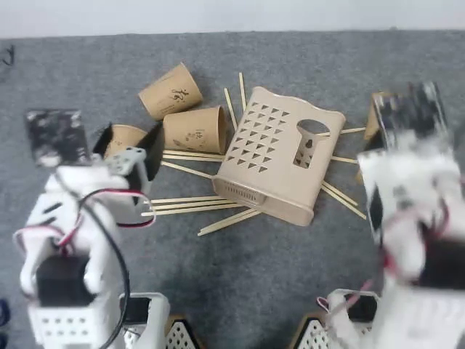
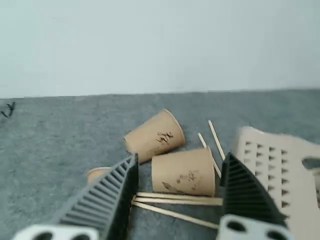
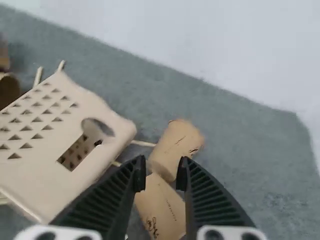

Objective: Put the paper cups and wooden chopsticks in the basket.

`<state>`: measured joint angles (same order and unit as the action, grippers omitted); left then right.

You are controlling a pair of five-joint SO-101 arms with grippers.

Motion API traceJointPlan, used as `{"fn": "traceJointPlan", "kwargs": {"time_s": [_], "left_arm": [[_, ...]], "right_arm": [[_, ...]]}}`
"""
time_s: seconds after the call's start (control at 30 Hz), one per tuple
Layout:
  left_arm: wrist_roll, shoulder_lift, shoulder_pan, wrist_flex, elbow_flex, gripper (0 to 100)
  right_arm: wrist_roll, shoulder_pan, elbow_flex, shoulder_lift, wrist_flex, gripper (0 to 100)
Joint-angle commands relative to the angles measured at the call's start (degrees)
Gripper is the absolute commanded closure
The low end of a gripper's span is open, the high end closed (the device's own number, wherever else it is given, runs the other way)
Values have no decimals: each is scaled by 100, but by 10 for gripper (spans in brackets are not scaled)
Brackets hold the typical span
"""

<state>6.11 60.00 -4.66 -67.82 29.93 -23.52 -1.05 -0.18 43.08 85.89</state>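
A beige basket (image 1: 280, 156) lies tipped over mid-table, its patterned side up. Three paper cups lie to its left: one far (image 1: 171, 91), one nearer (image 1: 195, 129), and one (image 1: 123, 138) well below the black fingers of my left gripper (image 1: 127, 145), which is open. In the left wrist view that gripper (image 2: 181, 160) frames the cups (image 2: 184, 172) and chopsticks (image 2: 177, 199). Wooden chopsticks (image 1: 189, 203) are scattered around the basket. My right gripper (image 3: 160, 167) is open by a narrow gap above two more cups (image 3: 177, 142) to the right of the basket (image 3: 45, 135).
Grey carpet covers the table, with a pale wall behind. Chopsticks (image 1: 341, 200) also stick out from under the basket's right side. A cup (image 1: 378, 113) is partly hidden behind the right arm. The carpet in front of the basket has chopsticks on it.
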Motion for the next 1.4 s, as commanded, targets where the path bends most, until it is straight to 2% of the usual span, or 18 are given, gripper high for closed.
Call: {"fn": "traceJointPlan", "kwargs": {"time_s": [0.0,0.07,0.17,0.33,0.47,0.63,0.87,1.17,1.37], "left_arm": [[-413,-352,290,-149,-224,745],[-668,-580,360,-176,-233,745],[-914,-976,308,-176,-189,745],[-615,-1565,255,-281,277,745],[-396,-1565,237,501,1253,745],[-149,-1231,290,1644,2501,745],[325,-782,281,2426,3380,745],[554,-114,316,2910,4119,746],[563,141,325,2910,4242,746]], "right_arm": [[35,312,-1240,-1279,391,881],[-185,409,-1688,-1895,629,881],[-923,532,-2145,-2747,866,880],[-1099,514,-2963,-4057,927,801],[-1125,514,-3657,-4971,857,769],[-1793,514,-4492,-6185,804,794],[-2576,549,-5679,-7741,778,794],[-2646,629,-6954,-9191,629,795],[-2646,866,-7851,-9288,1481,796]]}}
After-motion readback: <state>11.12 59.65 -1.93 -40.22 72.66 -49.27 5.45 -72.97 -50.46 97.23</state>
